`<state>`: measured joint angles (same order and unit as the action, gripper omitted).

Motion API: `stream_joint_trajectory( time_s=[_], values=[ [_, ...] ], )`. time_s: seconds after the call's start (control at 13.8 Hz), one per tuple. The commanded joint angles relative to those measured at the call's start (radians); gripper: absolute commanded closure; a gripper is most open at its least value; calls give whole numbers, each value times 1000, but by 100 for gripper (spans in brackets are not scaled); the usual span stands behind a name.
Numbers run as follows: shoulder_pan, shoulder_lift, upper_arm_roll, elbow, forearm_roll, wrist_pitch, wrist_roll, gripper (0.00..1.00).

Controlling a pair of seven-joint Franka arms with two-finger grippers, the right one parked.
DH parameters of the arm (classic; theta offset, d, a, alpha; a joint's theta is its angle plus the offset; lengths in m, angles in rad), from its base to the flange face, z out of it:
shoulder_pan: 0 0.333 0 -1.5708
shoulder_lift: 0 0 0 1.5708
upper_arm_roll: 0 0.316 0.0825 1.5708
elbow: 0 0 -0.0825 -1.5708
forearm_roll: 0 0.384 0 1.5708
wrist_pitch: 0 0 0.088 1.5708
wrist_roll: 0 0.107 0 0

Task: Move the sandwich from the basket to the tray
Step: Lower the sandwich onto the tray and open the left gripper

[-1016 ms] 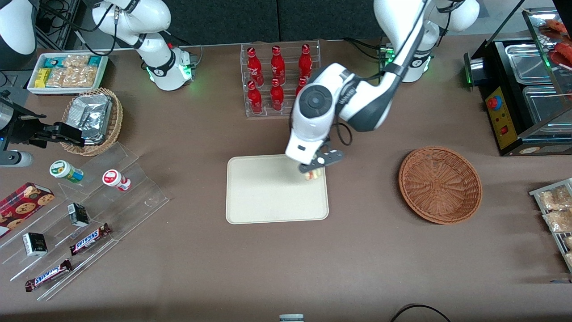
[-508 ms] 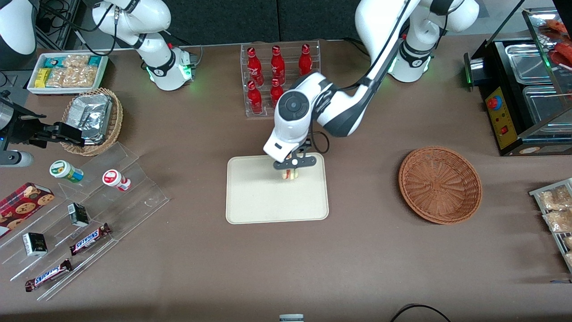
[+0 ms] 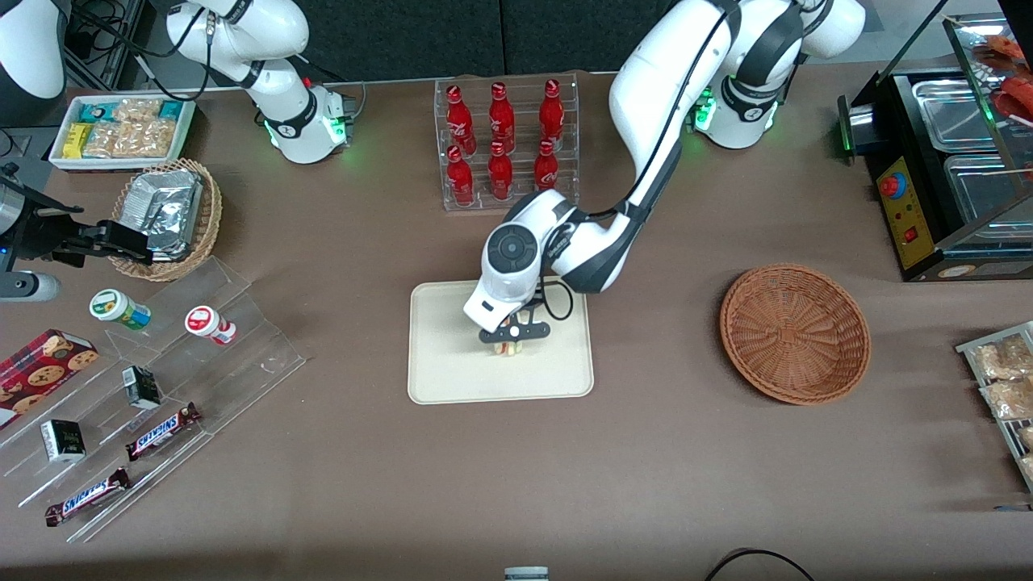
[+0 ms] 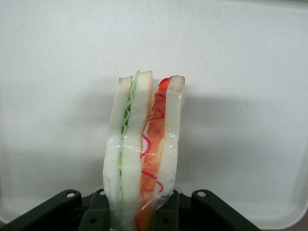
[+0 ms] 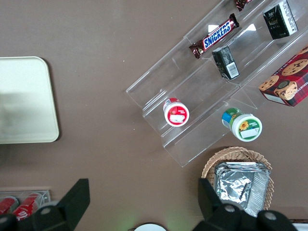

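Gripper (image 3: pixel 510 347) clamped on sandwich (image 4: pixel 142 154), holding it on edge low over the tray's (image 3: pixel 452 379) middle, evidently for release there; basket (image 3: pixel 795 332) sits empty toward the working arm's end of the table

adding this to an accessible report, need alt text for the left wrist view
A sandwich wedge, white bread with green and red filling layers and wrapped in clear film, is held upright in the gripper just above the cream tray, which fills the whole background. The gripper's black fingers press against both sides of the wedge's base, and its shadow falls on the tray.
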<state>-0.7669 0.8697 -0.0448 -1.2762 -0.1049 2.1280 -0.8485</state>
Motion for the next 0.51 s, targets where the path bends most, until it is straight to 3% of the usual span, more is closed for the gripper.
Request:
stream_joint_trajectory(
  time_s=[0.0,0.29,0.36,0.44],
  values=[
    [4,78,3,98,48,-16,58,92],
    [6,101,3,104,57,-3,80,85],
    [6,103,3,101,56,1,80,63],
    [6,101,3,100,54,1,78,20]
  ],
)
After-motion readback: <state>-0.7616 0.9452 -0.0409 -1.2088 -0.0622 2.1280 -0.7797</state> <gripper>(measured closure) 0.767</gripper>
